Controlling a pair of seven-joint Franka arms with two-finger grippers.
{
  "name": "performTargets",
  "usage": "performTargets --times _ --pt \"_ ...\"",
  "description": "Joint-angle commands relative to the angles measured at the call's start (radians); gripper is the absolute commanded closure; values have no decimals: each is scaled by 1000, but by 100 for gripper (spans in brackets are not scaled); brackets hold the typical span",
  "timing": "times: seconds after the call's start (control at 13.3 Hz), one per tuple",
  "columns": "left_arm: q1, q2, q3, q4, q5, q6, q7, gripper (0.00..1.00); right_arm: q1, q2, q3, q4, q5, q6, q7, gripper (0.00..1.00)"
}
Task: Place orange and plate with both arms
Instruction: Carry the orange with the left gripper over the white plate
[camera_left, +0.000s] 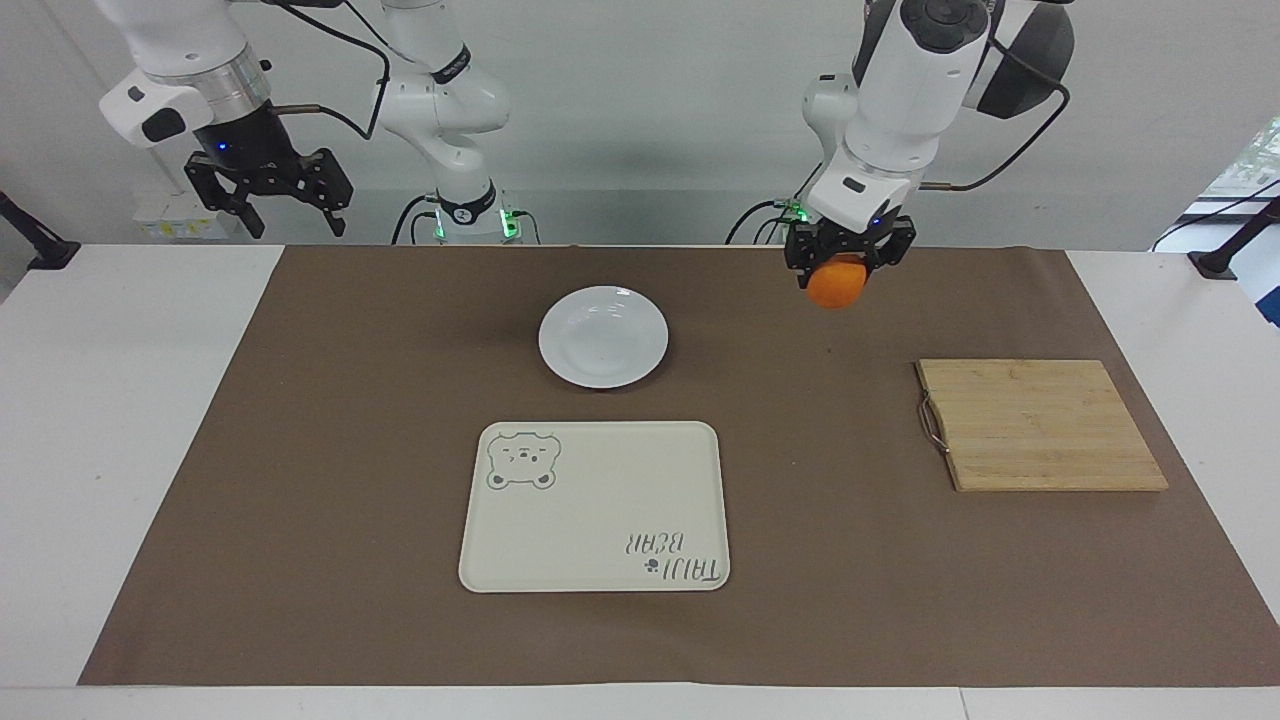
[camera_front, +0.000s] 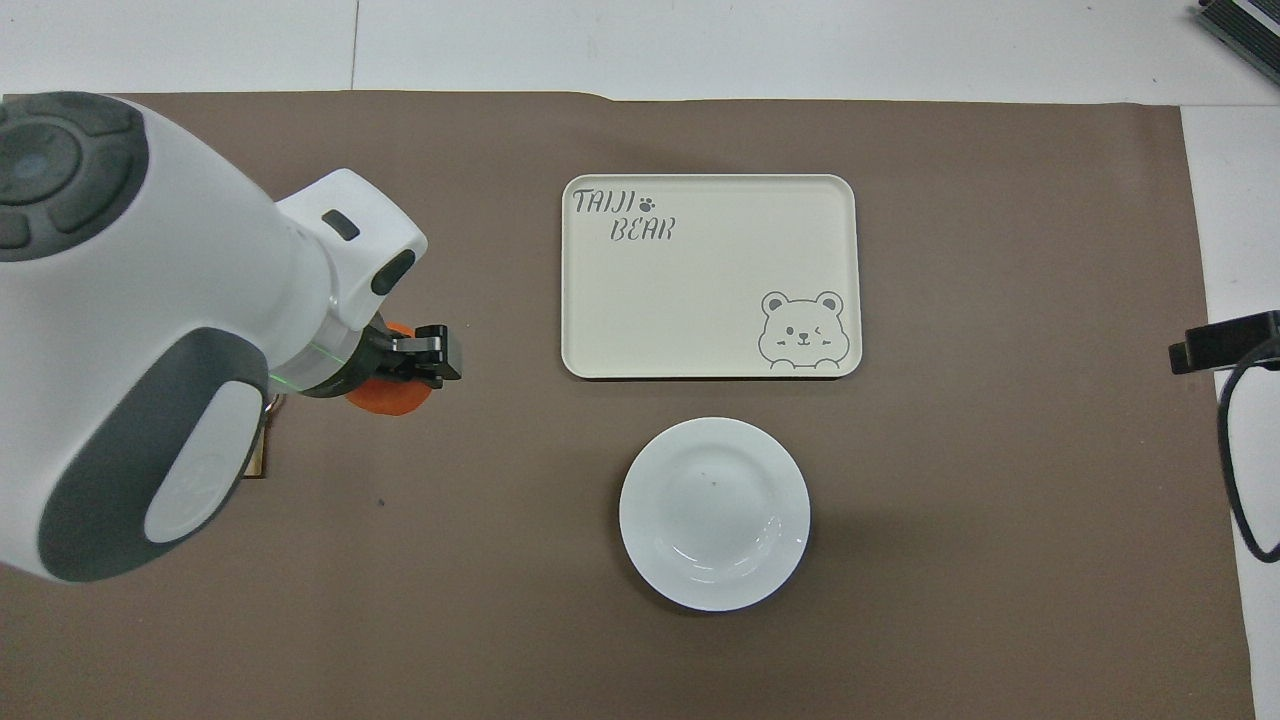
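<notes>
The orange (camera_left: 837, 283) hangs in the air with my left gripper (camera_left: 840, 268) shut on it. It is over the brown mat, between the cutting board and the plate. From overhead only a slice of the orange (camera_front: 392, 400) shows under the left gripper (camera_front: 405, 368). The white plate (camera_left: 603, 336) (camera_front: 714, 513) lies empty on the mat, near the robots' end. My right gripper (camera_left: 297, 222) waits open and empty, held high toward the right arm's end of the table. Only its tip (camera_front: 1225, 342) shows from overhead.
A cream bear tray (camera_left: 594, 506) (camera_front: 710, 276) lies empty, farther from the robots than the plate. A wooden cutting board (camera_left: 1040, 424) with a metal handle sits toward the left arm's end. From overhead the left arm covers nearly all of it.
</notes>
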Motion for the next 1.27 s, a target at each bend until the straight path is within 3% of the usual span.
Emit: performTargets --times 0.0,0.3,0.75,0.9,1.2 --pt "-80 -11 17 -99 -18 116 -90 100 -4 -3 5 -5 -11 -6 21 0" --pt "-208 23 17 -177 -18 260 -240 100 -4 -3 5 -4 -11 -6 21 0" --pt "-373 142 17 -223 -16 456 -441 100 -4 -3 5 -4 -11 -6 21 0" --pt "-415 141 17 -281 -18 528 -461 100 -4 -3 5 -4 -11 -6 21 0" --pt "-504 207 17 -289 -10 593 -561 100 -4 -3 5 -5 -11 -6 21 0"
